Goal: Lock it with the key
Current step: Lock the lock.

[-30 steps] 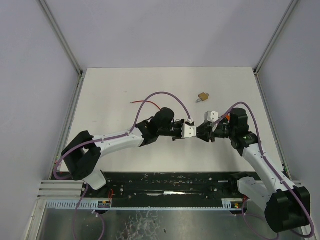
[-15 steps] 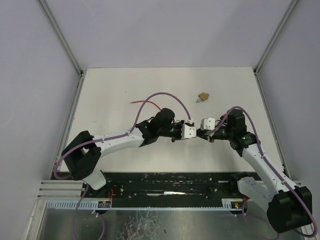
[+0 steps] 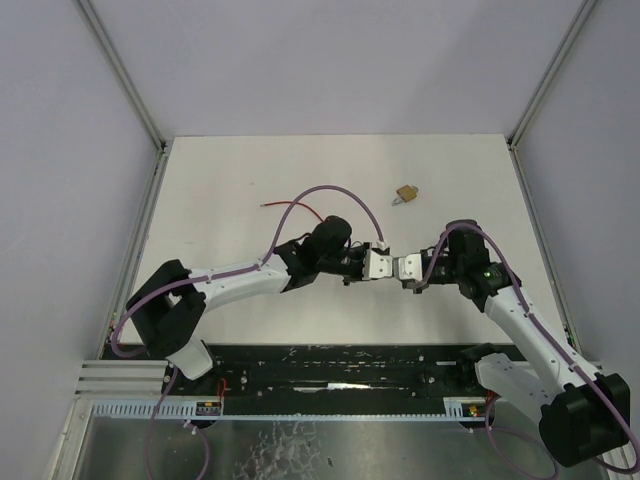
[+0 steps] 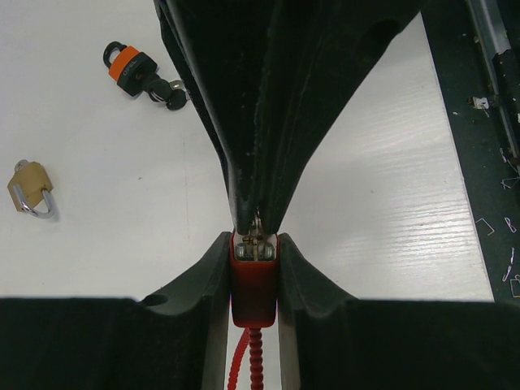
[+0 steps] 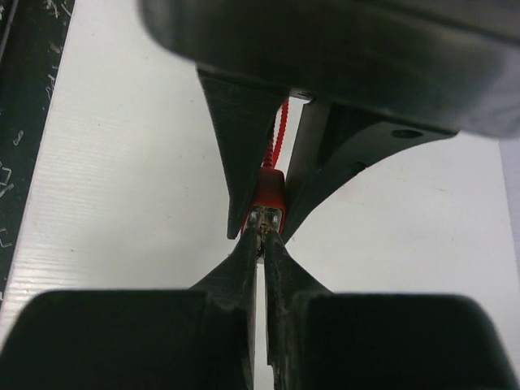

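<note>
Right tool (image 5: 261, 236) has swung in, now pinching the key (image 5: 262, 219). Left tool (image 4: 254, 244) clamps the red lock (image 4: 253, 280) steady for turning.

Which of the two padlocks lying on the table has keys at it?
The orange-and-black padlock, far in the left wrist view: dark keys sit against its body. The brass padlock shows only its silver shackle, no key.

1. Overhead: bright, even, diffuse light; the arms (image 3: 240, 280) cast faint, soft shadows on the white table (image 3: 250, 180).
2. Left wrist: table and red cable lock (image 4: 253, 288) are sharp; the left hand (image 4: 253, 244) shows black fingers as featureless dark masses.
3. Right wrist: the dark housing (image 5: 325, 57) on top is blurred; the key (image 5: 262, 219) at the right hand (image 5: 260, 240) looks soft.
</note>
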